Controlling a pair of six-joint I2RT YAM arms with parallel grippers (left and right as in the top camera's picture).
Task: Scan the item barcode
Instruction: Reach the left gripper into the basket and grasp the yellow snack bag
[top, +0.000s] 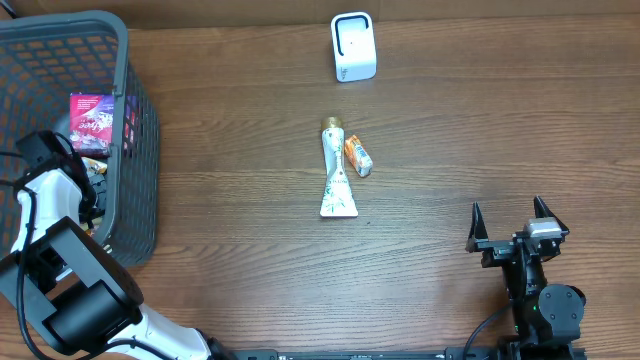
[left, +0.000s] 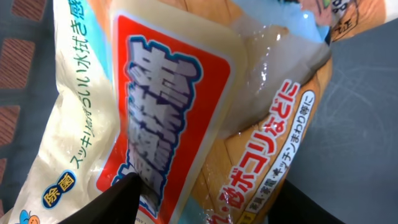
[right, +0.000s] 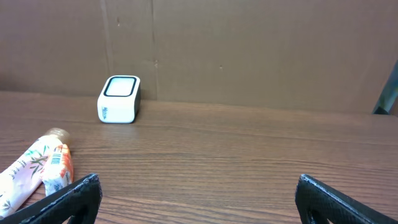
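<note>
**Basket** (top: 143, 170), far left of the table (top: 230, 290). Dark mesh, holding several goods, with a pink packet (top: 92, 118) on top. The left arm reaches down inside.

**Left gripper** (left: 211, 196), inside the basket. One dark finger shows at lower left of the wrist view and a dark shape at lower right, with the packet (left: 186, 93) between them. I cannot tell whether it is clenched on the packet or only straddling it.

**Packet**, the item to be scanned, lies in the basket under the left gripper. It is soft, glossy film with a red label.
- Handling: film of this kind probably slips and buckles, so grip across a filled part rather than a loose edge.
- Lift straight up, clear of the basket wall, before heading to the scanner.
- The barcode is not visible, so the face to present is unknown.

**Tube** (top: 336, 180) and **small orange box** (top: 358, 156), centre of the table, just beside each other. Contact is uncertain.

**Scanner** (top: 353, 46), white, upright at the far centre edge, well apart from the basket.

**Right gripper** (top: 508, 212), lower right, released, fingers spread wide with nothing between them.

**Not made out:** the packet's full outline, the left fingertips from overhead, and the basket's lower contents.
</note>
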